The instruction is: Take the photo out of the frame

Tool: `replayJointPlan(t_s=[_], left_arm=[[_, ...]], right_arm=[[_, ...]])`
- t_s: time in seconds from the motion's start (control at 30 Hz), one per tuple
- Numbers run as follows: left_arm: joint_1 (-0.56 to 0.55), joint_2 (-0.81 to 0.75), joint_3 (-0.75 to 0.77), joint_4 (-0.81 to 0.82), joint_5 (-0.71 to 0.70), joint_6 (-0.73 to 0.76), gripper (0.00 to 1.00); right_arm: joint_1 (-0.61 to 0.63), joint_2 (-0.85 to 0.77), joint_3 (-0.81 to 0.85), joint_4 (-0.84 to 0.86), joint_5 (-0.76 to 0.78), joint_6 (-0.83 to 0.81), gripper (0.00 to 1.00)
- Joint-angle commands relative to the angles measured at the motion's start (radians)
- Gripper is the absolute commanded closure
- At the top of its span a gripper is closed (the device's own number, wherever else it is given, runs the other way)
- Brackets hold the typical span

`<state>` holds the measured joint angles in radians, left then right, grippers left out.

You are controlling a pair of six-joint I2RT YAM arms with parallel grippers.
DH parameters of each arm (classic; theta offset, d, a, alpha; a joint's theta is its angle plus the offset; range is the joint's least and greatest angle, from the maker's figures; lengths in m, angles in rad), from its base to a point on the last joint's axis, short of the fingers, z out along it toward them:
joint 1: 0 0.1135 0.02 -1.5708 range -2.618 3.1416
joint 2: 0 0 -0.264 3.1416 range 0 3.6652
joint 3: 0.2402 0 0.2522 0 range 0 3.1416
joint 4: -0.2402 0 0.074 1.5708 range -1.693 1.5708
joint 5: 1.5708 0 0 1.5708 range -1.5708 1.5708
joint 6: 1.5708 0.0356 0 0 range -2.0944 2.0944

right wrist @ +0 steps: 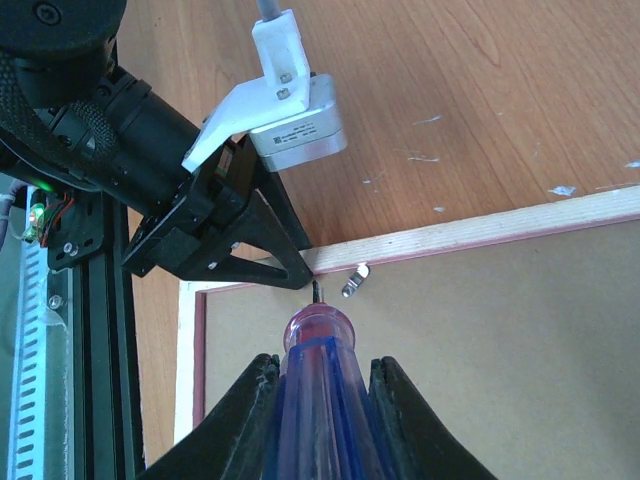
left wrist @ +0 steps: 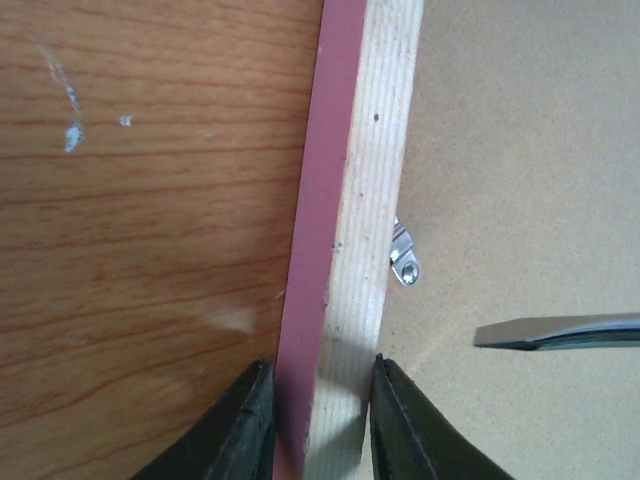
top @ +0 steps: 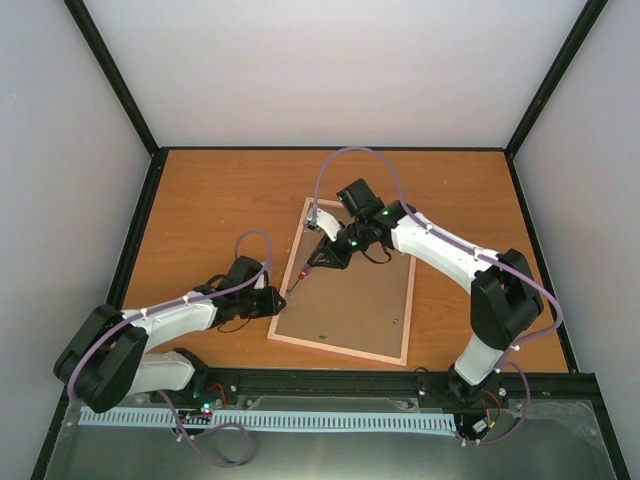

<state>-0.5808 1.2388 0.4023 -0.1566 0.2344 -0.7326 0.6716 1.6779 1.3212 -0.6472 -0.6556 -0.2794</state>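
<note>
The frame (top: 350,300) lies back-up on the desk (top: 220,200). The left pincer (left wrist: 320,400) clamps its left rail; the right pincer (right wrist: 325,388) grips a screwdriver (right wrist: 318,340) near a metal tab (right wrist: 353,281).

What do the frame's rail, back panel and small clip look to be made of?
Frame rail: unfinished pale wood with visible grain, and a pink painted outer side. Back panel: matte brown hardboard, apparently; uniform and grainless. Clip: shiny silver metal, likely steel.

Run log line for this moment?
left pincer: shut on frame | right pincer: shut on screwdriver | blade: near metal tab | frame: back up | photo: hidden
</note>
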Motion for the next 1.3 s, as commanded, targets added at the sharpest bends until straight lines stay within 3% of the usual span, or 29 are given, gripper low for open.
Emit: replayJointPlan(t_s=[0.0, 0.47, 1.27], left_arm=[[-0.013, 0.011, -0.017, -0.012, -0.013, -0.029, 0.75], [-0.012, -0.021, -0.043, -0.012, -0.02, -0.039, 0.91], [-0.013, -0.039, -0.054, -0.012, -0.033, -0.042, 0.99]], right_arm=[[0.03, 0.03, 0.045, 0.021, 0.011, 0.005, 0.97], [0.05, 0.092, 0.081, 0.012, 0.03, 0.005, 0.97], [0.066, 0.114, 0.102, -0.039, 0.215, 0.011, 0.97]])
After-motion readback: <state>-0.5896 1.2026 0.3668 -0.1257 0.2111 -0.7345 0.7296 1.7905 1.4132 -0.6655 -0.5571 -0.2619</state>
